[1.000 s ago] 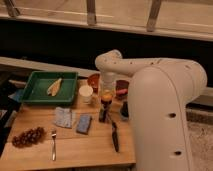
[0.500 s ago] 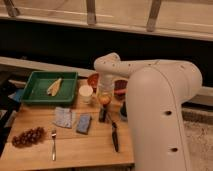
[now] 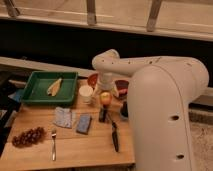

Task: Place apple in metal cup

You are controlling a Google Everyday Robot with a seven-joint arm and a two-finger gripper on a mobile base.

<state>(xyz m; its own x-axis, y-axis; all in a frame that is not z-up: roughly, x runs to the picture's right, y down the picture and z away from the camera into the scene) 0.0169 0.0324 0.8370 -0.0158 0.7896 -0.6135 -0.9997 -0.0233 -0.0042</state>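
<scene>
Apple [image 3: 105,98] sits at the lower end of the arm [image 3: 112,65], just right of the white cup [image 3: 86,93] and above the counter [image 3: 70,147]. It looks to be resting on the small dark item below rather than carried, though the contact underneath is hidden. Gripper [image 3: 105,100] is at the apple, hanging from the wrist that drops down from the white elbow; judged to be open, not pinching the apple, with the fruit just under its fingers.

Metal cup [image 3: 124,109]: only a dark rounded shape shows at the right of the apple, low beside the robot's big white body [image 3: 167,115], partly cut off by it. Taken to be the cup, but its rim and opening are not readable here.

Progress, as judged: apple is not in hand. Placement is not done; the apple is beside the dark cup shape, not over it and not inside. Left to do: grasp the apple, shift it rightward over the opening, lower it, release.

Other things on the counter:
- green tray [image 3: 35,90] at rear left with a pale, flat item in it
- red bowls [image 3: 121,88] behind the arm
- two bluish sponges or cloths [image 3: 64,117] mid-counter
- grape bunch [image 3: 27,137] front left
- fork [image 3: 53,144] next to the grapes
- dark-handled knife [image 3: 114,137] front centre
- small dark upright item [image 3: 103,115] just below the apple, identity unclear

Risk: the cup lies close against the robot body, so approach room looks tight.
</scene>
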